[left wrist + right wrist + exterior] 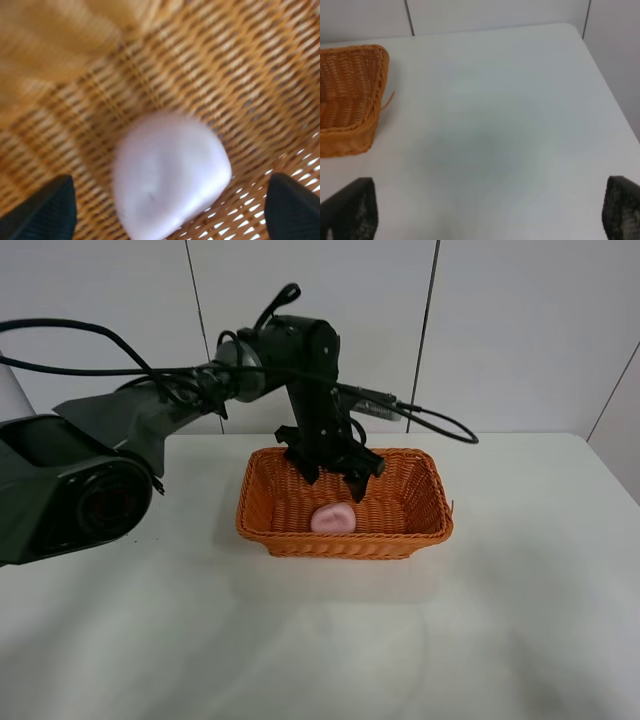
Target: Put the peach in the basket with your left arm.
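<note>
The pale pink peach (333, 519) lies on the floor of the orange wicker basket (420, 532), near its front wall. My left gripper (336, 476) hangs open over the basket, just above and behind the peach, not touching it. In the left wrist view the peach (170, 192) lies blurred on the weave (240, 85) between my two black fingertips (45, 212), which stand wide apart on either side. My right gripper (490, 210) is open and empty over bare table; only its two fingertips (350, 207) show. It is out of the high view.
The basket stands mid-table on a white table (520, 640). The left arm's black links and cables (150, 405) stretch in from the left. A white panelled wall (500, 330) runs behind. In the right wrist view the basket's corner (355, 95) is at one side.
</note>
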